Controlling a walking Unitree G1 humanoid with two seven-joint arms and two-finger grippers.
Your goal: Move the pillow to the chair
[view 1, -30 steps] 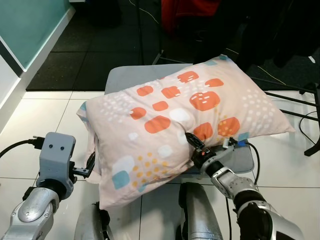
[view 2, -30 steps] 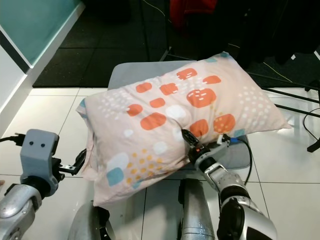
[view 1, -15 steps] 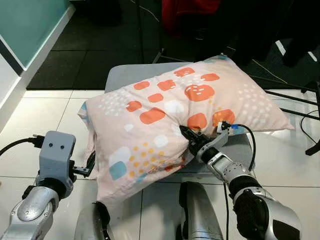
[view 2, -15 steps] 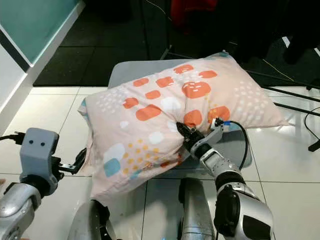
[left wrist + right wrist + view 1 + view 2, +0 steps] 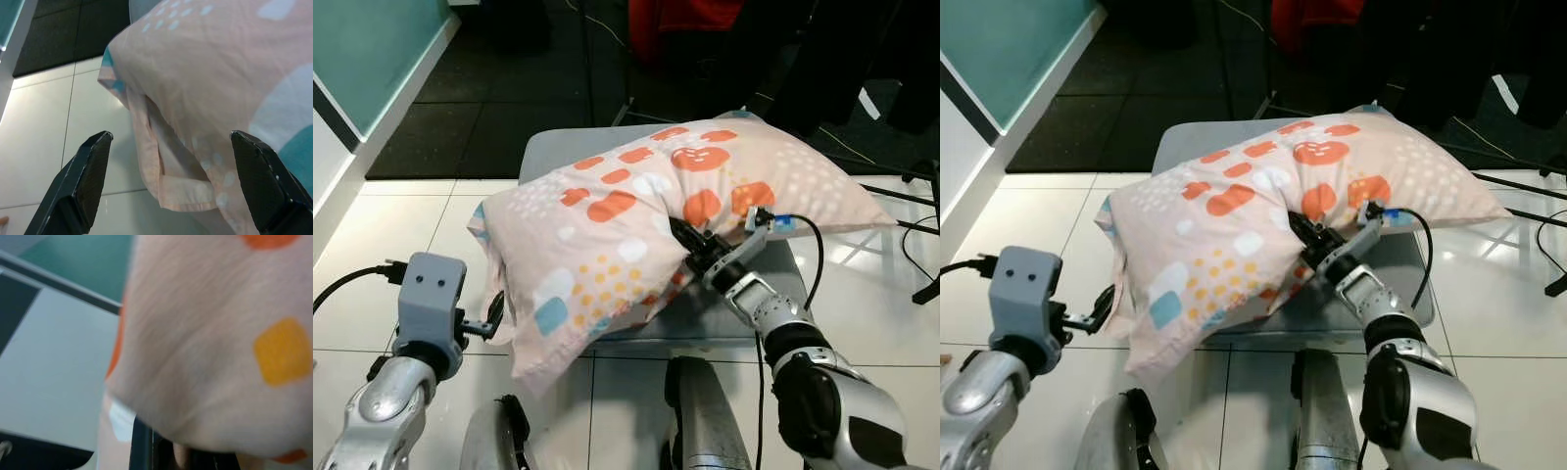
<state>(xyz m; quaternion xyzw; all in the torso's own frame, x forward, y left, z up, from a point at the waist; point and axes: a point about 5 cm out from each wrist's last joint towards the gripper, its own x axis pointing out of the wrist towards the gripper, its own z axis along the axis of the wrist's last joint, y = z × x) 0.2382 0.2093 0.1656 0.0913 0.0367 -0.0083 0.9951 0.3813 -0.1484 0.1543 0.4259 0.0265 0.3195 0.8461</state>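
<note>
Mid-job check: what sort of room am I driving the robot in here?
Likely a lab or studio space, not a lived-in room: glossy white floor tiles, black stand legs and cables behind, and a lone grey chair carrying the pillow.

The pillow's near edge is now tilted up over the grey chair [image 5: 705, 318], lifted there by the right tool [image 5: 690, 247] pinching it; less overhangs the floor.

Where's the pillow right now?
In the left eye view the pillow lies across the grey chair, its near-left corner overhanging the floor, with the right gripper pinching its near edge.
</note>
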